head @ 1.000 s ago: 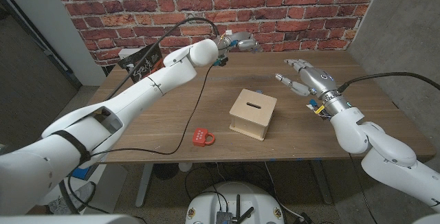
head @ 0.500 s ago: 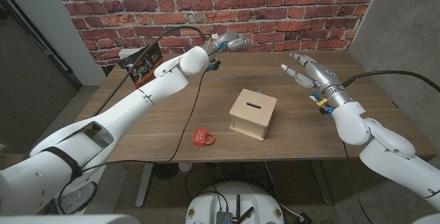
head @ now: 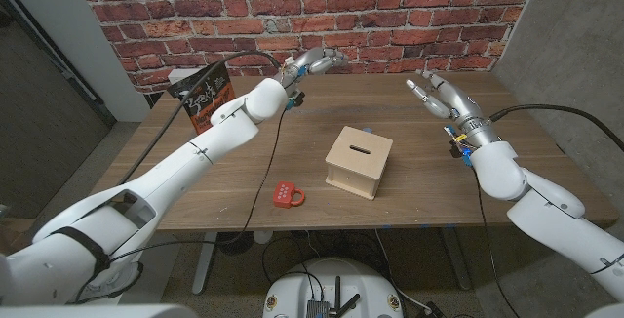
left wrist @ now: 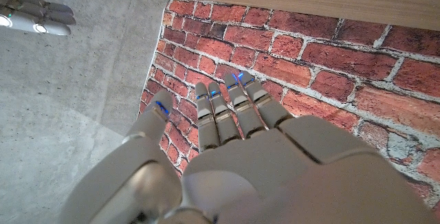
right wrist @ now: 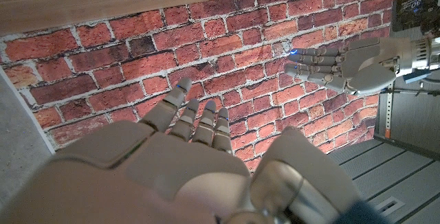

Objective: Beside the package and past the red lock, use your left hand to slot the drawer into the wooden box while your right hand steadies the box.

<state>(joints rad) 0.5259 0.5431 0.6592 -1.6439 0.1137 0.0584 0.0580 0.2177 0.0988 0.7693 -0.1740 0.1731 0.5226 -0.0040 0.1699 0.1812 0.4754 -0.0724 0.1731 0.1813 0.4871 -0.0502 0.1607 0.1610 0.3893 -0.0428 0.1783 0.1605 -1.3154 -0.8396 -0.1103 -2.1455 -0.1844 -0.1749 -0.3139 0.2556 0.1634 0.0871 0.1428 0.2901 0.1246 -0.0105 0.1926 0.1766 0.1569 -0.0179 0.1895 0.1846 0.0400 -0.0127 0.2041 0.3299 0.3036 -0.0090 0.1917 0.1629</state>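
Note:
The wooden box (head: 359, 162), with a slot in its top, stands in the middle of the table. The red lock (head: 288, 195) lies on the near side, to its left. The black and orange package (head: 200, 92) stands at the far left corner. My left hand (head: 317, 61) hangs in the air over the table's far edge near the brick wall, fingers stretched out and holding nothing; the left wrist view shows the same hand (left wrist: 234, 135). My right hand (head: 434, 94) is raised beyond the box on its right, fingers apart and empty, well clear of it. I cannot make out a separate drawer.
The brick wall (head: 409, 16) runs close behind the table's far edge. A black cable (head: 278, 152) trails from my left arm across the table past the lock. In the right wrist view my own hand (right wrist: 185, 155) faces the left hand (right wrist: 344, 62).
My left hand has drifted a little to the left along the wall. My right hand has risen and moved farther from the box. Box and lock have stayed in place.

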